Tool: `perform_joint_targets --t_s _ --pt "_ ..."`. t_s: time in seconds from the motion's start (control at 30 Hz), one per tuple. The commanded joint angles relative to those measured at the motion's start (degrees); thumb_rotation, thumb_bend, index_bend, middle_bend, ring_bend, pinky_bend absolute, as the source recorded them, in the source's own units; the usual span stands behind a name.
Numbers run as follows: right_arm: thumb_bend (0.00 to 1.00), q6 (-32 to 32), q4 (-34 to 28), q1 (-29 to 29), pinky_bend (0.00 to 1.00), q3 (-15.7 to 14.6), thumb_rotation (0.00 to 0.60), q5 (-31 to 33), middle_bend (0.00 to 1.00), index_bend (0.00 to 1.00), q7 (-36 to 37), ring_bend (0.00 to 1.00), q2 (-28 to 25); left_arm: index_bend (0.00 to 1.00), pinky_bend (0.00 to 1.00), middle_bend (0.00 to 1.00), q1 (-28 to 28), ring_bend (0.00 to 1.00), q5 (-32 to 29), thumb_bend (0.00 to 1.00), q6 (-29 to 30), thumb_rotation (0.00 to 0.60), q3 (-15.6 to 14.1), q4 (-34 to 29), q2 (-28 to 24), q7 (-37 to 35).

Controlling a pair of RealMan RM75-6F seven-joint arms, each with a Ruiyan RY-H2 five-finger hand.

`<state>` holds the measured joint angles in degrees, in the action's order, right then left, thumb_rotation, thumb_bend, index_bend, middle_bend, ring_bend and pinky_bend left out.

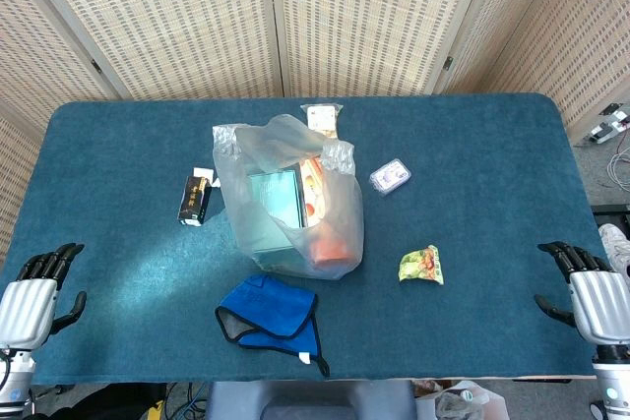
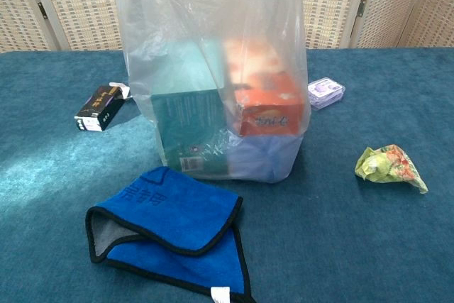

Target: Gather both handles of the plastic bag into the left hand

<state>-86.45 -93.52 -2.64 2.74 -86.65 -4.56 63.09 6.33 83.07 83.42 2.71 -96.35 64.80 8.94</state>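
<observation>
A clear plastic bag (image 1: 290, 209) stands upright near the middle of the blue surface (image 1: 472, 135), kept erect by the boxes packed inside it: a teal carton (image 2: 190, 129) on one side, an orange box (image 2: 268, 108) beside it and something pale blue beneath. Its two handles rise loose and apart at the mouth, the left handle (image 1: 228, 142) on the robot's left side and the right handle (image 1: 338, 154) on its right, neither of them held.

Both arms wait at the near corners, well away from the bag. The left hand (image 1: 34, 294) rests at the left edge with fingers extended and slightly spread, holding nothing; the right hand (image 1: 588, 289) mirrors it at the right edge, likewise empty. Neither shows in the chest view.

A folded blue cloth (image 1: 271, 315) lies just in front of the bag, in the path of any reach from the near side. A small black box (image 1: 194, 200) sits to the bag's left, a crumpled green wrapper (image 1: 421, 265) to its right, a small clear packet (image 1: 390, 176) further back, and another packet (image 1: 321, 117) behind the bag.

By the look of it, the gathering has not begun; the left hand would seem to need to travel in above the cloth to the nearer handle first.
</observation>
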Motion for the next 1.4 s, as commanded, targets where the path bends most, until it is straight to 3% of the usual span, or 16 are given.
perform_joint_targets --t_s 0.03,1.0,1.4 --pt "0.14 0.1 0.1 -0.1 0.40 0.0 0.600 0.0 0.26 0.26 0.0 0.26 0.1 0.13 0.13 0.12 0.1 0.16 0.0 0.38 -0.1 0.600 0.0 0.1 0.0 -0.1" --pt "0.14 -1.4 -0.7 0.6 0.40 0.2 0.600 -1.1 0.26 0.26 1.8 0.26 -1.6 0.13 0.13 0.12 2.8 0.17 3.4 0.38 -1.6 0.600 1.0 -0.6 -2.6 -7.0" --pt "0.14 0.1 -3.4 -0.3 0.40 -0.2 0.600 -2.8 0.26 0.26 5.0 0.26 -4.1 0.14 0.13 0.12 7.5 0.17 4.8 0.38 -6.3 0.600 2.7 -0.5 -5.5 -19.7"
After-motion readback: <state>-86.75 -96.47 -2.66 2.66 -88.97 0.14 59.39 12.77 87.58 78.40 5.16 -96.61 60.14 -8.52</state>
